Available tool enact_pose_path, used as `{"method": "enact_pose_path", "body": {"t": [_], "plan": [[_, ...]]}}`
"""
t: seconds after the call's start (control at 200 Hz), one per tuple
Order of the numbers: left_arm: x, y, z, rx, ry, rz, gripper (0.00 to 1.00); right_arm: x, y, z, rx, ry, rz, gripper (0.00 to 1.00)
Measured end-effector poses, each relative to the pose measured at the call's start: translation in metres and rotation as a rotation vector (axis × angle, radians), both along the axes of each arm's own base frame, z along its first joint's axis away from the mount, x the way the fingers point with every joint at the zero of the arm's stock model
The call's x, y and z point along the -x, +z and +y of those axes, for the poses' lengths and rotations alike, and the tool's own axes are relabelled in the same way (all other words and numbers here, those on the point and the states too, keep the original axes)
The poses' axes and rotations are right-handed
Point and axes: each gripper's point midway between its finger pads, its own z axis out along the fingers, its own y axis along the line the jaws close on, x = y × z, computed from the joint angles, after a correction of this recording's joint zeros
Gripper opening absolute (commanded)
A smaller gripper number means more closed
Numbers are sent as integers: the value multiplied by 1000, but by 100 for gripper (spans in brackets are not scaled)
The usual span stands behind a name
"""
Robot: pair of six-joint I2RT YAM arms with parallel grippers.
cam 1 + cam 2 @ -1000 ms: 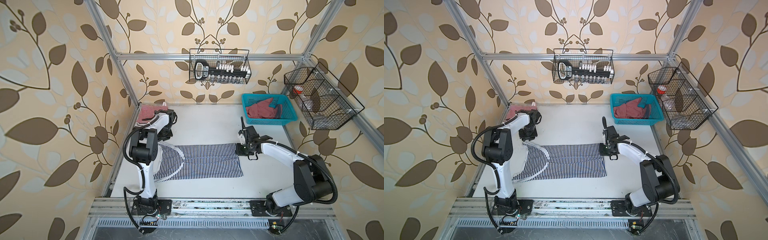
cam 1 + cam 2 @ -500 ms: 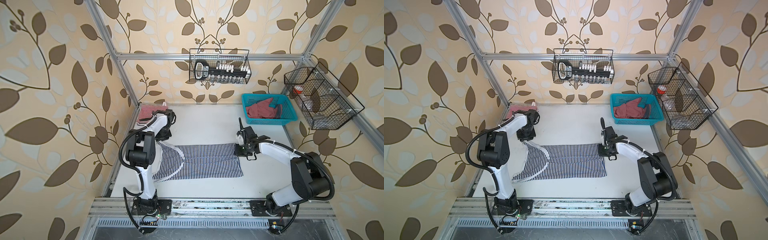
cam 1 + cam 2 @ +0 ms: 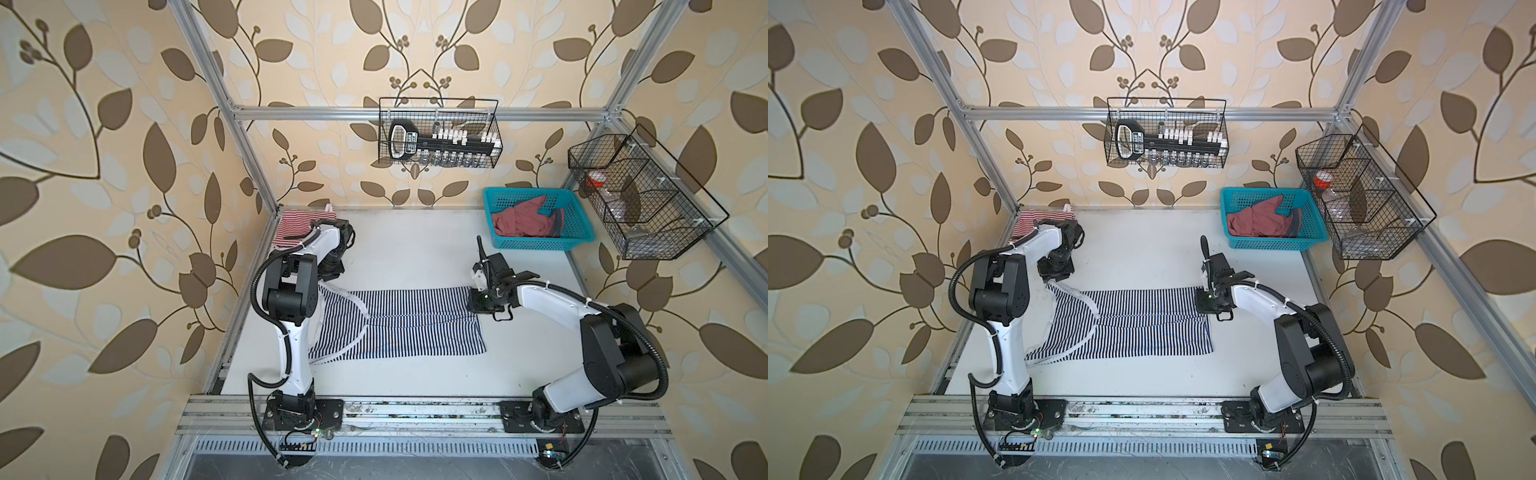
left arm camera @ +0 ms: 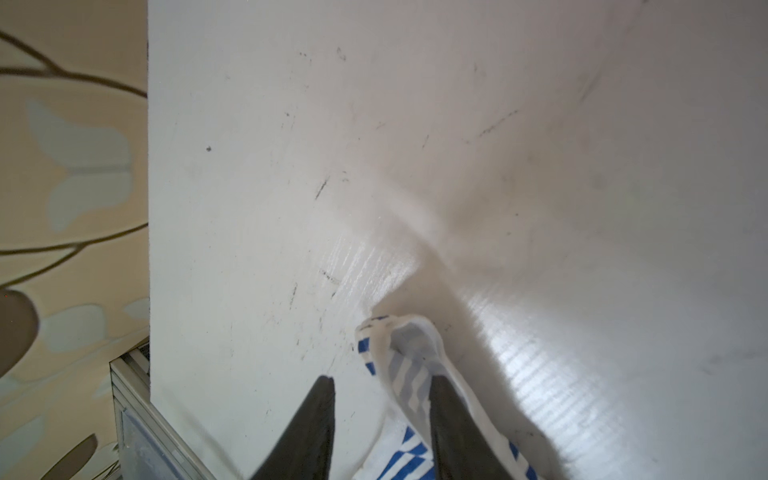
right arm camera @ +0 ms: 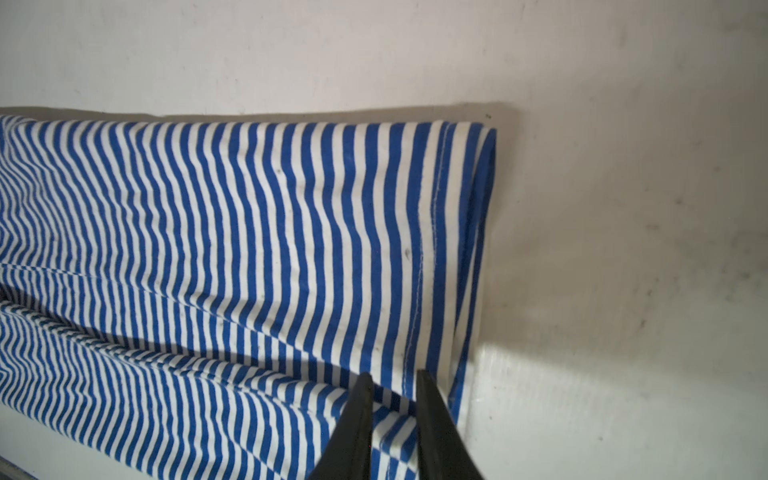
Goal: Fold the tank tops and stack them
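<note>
navy-and-white striped tank top [image 5: 249, 232]: hemmed end lying on white counter [image 5: 623, 208]; right pincer [image 5: 392, 376] part open at the hem edge.

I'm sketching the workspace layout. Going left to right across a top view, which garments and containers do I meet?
red-and-white striped tank top → navy-and-white striped tank top → turquoise basket holding the dusty red tank top → black wire basket on the right wall

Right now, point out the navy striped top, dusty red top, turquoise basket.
navy striped top [image 3: 415, 324]: in a top view, mid body.
dusty red top [image 3: 519, 220]: in a top view, bunched middle.
turquoise basket [image 3: 536, 245]: in a top view, front wall.
</note>
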Motion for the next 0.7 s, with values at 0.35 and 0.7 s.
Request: {"method": "enact_pose_path", "body": {"t": [0.35,0.7], "plan": [[13,-10,7,-29,21,32,21,1,-2,0,-1,1,6,20],[44,-24,16,-67,76,43,9,1,-1,1,-4,3,7,20]]}}
